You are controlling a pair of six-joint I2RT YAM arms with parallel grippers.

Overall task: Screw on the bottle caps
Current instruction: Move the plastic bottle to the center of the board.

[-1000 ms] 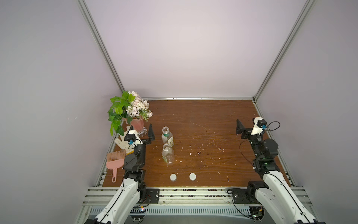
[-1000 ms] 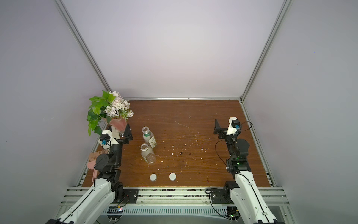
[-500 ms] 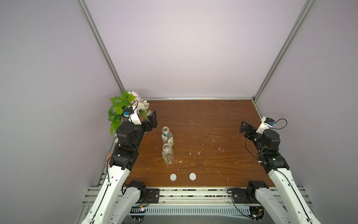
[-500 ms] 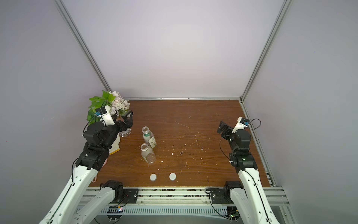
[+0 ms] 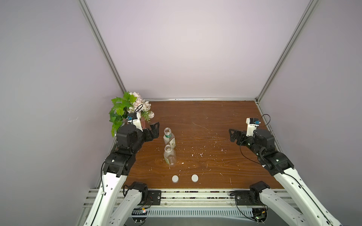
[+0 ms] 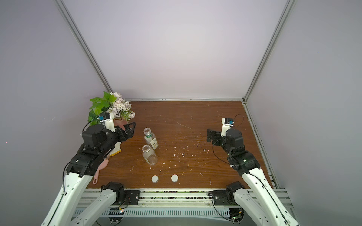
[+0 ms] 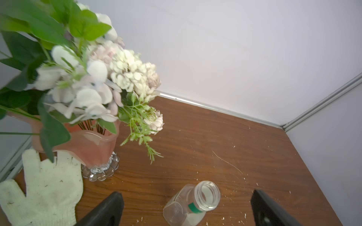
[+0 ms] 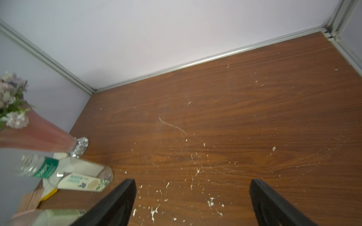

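Two clear bottles stand uncapped left of the table's middle in both top views. The farther bottle [image 5: 169,138] [image 6: 150,138] has a green neck ring and a green-white label; the plain bottle [image 5: 170,157] [image 6: 149,157] stands just in front of it. Two white bottle caps [image 5: 175,178] [image 5: 195,177] lie flat side by side near the front edge. My left gripper [image 5: 155,129] [image 7: 187,195] hangs open just left of the ringed bottle [image 7: 193,203], above table level, holding nothing. My right gripper [image 5: 234,135] [image 8: 193,185] is open over bare table at the right, far from the labelled bottle [image 8: 78,176].
A pink vase [image 7: 88,146] of flowers [image 5: 133,109] stands at the back left, close behind my left arm. A white glove [image 7: 49,185] and a pink brush [image 6: 101,166] lie along the left edge. White crumbs [image 5: 200,154] are scattered over the wooden table [image 5: 205,117].
Both arms have moved from their folded rest poses. The left gripper swung in beside the ringed bottle; the right gripper turned inward toward the table's middle. Bottles and caps have not moved.
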